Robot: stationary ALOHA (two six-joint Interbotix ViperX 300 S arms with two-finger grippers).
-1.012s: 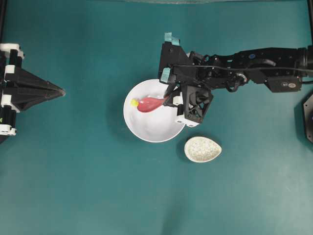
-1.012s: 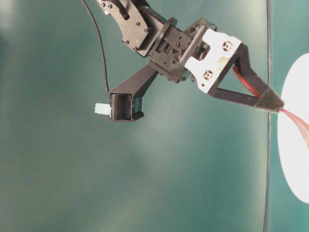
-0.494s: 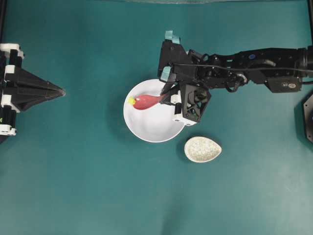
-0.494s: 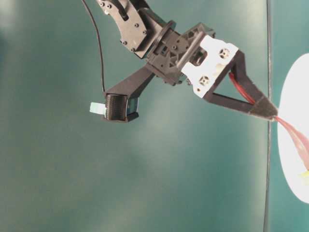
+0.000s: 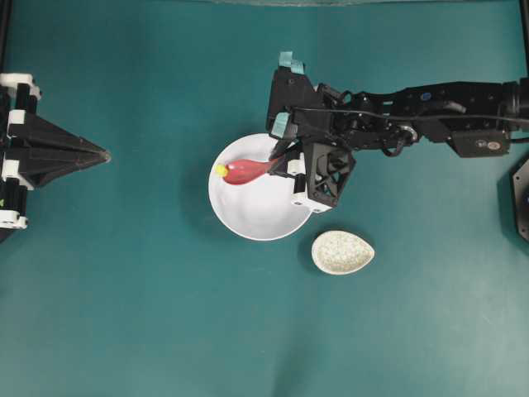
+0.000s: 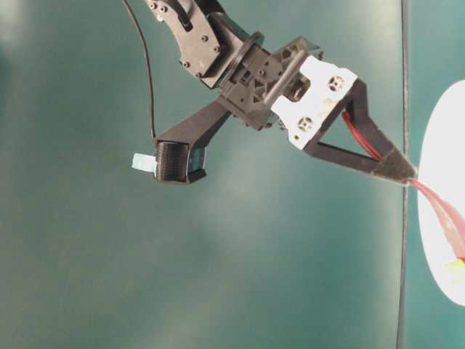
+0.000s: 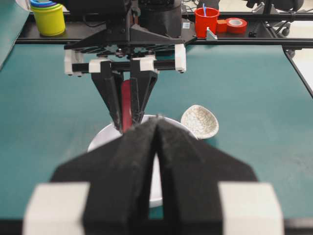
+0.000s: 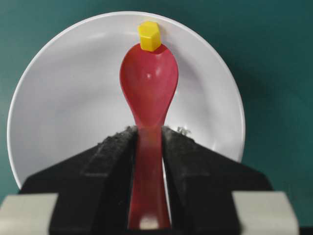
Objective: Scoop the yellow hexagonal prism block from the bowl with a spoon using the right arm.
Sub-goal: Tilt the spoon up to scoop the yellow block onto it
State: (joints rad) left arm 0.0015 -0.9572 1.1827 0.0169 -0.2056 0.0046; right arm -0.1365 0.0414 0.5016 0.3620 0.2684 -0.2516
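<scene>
Change: since a second ago the spoon [image 5: 245, 171] has slid toward the bowl's left wall, pushing the block with it.
Right fingers [image 8: 146, 134]: clamped on the spoon's handle.
Yellow hexagonal prism block [image 8: 148, 35]: touching the scoop's tip, against the inner wall of the bowl [image 5: 256, 219].
Left fingers [image 7: 157, 132]: pressed together, holding nothing, well apart from the bowl.
Spoon rest [image 5: 342, 252]: on the surface just beside the bowl.

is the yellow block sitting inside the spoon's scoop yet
No, the yellow block sits at the tip of the spoon, against the bowl wall.
</scene>
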